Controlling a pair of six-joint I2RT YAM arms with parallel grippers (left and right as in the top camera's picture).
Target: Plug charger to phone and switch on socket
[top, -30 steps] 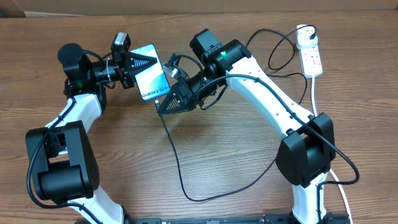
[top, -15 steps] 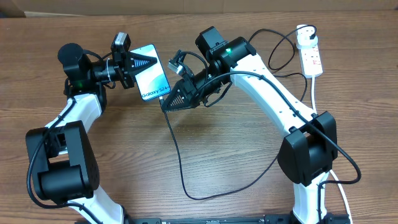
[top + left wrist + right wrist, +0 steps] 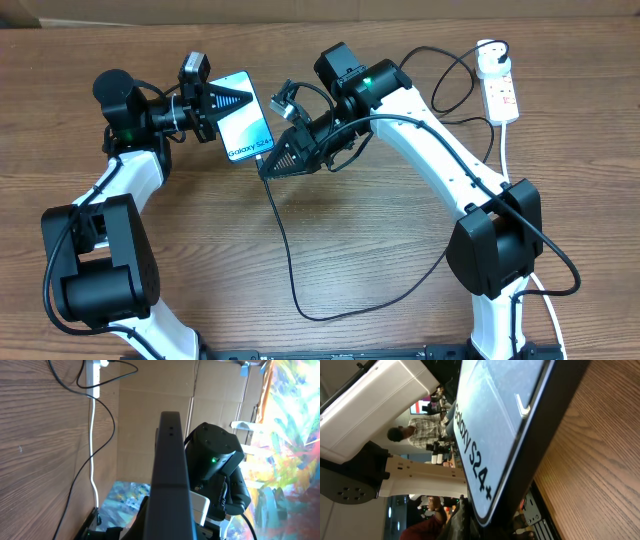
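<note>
Robot test bench in a lab or workshop room.

Two black-and-white jointed machines, the left arm (image 3: 130, 185) and the right arm (image 3: 430, 140), are bolted at seven and five o'clock to a bare wood-grain table (image 3: 350, 260), each showing a small green status light. Plain cardboard (image 3: 300, 8) walls off the twelve o'clock edge like a makeshift backdrop. A white socket (image 3: 503, 95) with red switches lies at two o'clock, its cord (image 3: 506, 150) running toward four. In the left wrist view, beyond the cardboard, a bright many-coloured sheet (image 3: 295, 435) shows; I cannot tell what it is.

Socket (image 3: 502, 95) and charger (image 3: 288, 255) on wooden table (image 3: 380, 290)
</note>
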